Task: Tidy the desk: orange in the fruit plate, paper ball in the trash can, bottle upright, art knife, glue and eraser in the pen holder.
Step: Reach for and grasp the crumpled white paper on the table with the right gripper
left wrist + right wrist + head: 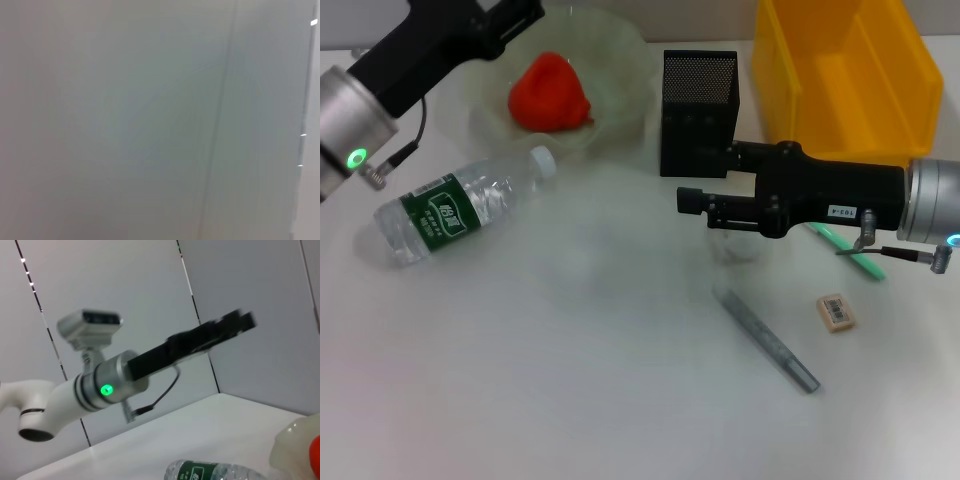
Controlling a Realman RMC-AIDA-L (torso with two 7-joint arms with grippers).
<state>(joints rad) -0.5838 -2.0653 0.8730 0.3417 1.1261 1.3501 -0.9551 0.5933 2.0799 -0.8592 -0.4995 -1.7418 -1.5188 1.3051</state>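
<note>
below the right gripper [692,201], state unclear, lies the art knife [767,339], well apart

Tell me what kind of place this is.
Likely a staged desk in a robot test room: a white tabletop with a mesh pen holder, a yellow bin, an eraser, and bare panelled walls behind.

Both arms raised, jaws seemingly empty.
</note>
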